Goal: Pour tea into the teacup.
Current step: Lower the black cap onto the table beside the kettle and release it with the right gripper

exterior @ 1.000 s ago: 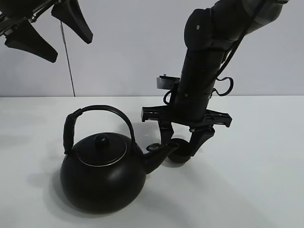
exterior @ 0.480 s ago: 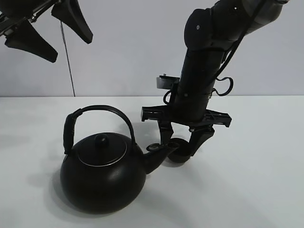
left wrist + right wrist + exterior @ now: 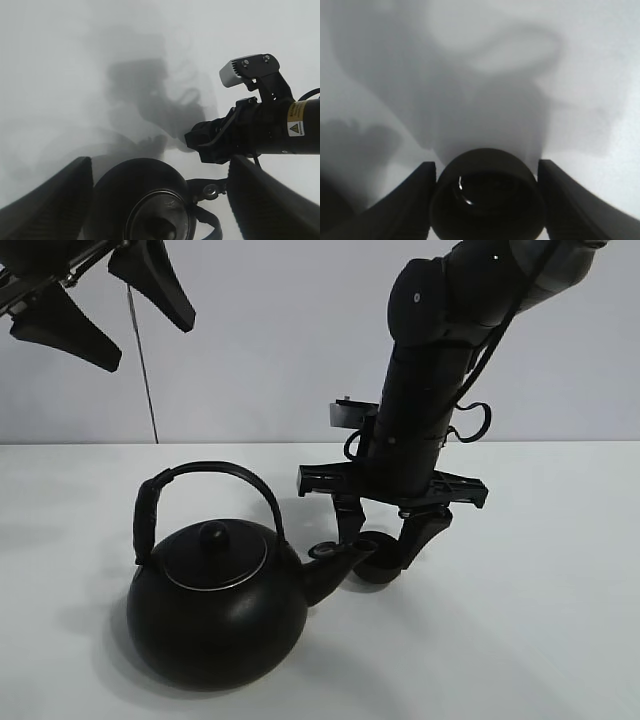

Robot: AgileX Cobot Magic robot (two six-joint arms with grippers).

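The white desk [image 3: 560, 640] fills the lower half of the high view and meets a plain pale wall behind it.

The dark right arm [image 3: 430, 370] comes down from the upper right and stands nearly upright over the middle of the desk, with a cable looping at its side.

The kettle [image 3: 215, 625] is the biggest thing on the desk. It is round, black and matte and sits upright at left of centre. Its arched handle [image 3: 215, 472] is raised over the lid, and the lid's knob [image 3: 212, 534] sits inside a thin bright ring. The spout [image 3: 335, 565] points to the right, toward the right arm's fingers.

The left pincer [image 3: 148, 338] hangs high in the upper left corner, well apart from the kettle. Its two black fingers are spread wide with nothing between them. Its wrist camera looks down on the kettle's lid from above.

The right pincer [image 3: 380, 552] points down at the desk just right of the spout tip. Its fingers are drawn in and clamped on the teacup [image 3: 487, 197], one finger pressed to each side of the rim.

The teacup is small, round and black, with its mouth facing up. It is down at desk level, just beside the spout tip. Whether its base touches the desk cannot be told.
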